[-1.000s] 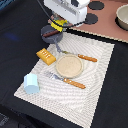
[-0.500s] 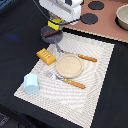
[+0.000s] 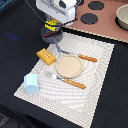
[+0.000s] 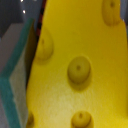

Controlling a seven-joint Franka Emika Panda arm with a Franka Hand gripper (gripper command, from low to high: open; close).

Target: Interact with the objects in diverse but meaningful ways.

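Wrist view filled almost edge to edge by the cheese wedge (image 4: 80,70), yellow, with round dimpled holes, pressed close against the camera. Beside it, a teal-edged grey pad surface (image 4: 15,90), blurred at this range; pad and cheese in contact.

Gripper (image 3: 51,26) positioned low over the far corner of the placemat (image 3: 95,95), at the exterior view's upper left. Jaw state: closed on the cheese wedge, held partly open by it. Yellow-and-black part visible between housing and pan; whether any of that yellow is the cheese cannot be told from this view.

Directly below the gripper: small dark pan (image 3: 52,36), its grey long handle (image 3: 57,47) running away from the gripper toward the plate.

Just beside the pan, toward the camera: orange ridged bread block (image 3: 45,56), lying flat on the placemat, apart from the pan.

Near the gripper, toward the exterior view's right of the bread block: round beige plate (image 3: 69,66). Two orange-handled utensils flanking the plate, one (image 3: 86,58) on its far side, one (image 3: 70,81) on its near side; type of each too small to tell.

Well apart from the gripper, at the near left edge of the placemat: light blue cup (image 3: 31,83), resting on its side or tilted; exact attitude unclear.

Beyond the gripper, at the exterior view's upper right: pink stove top (image 3: 107,22) with two dark round burners (image 3: 90,19) and a grey pot (image 3: 122,16) at the frame edge.
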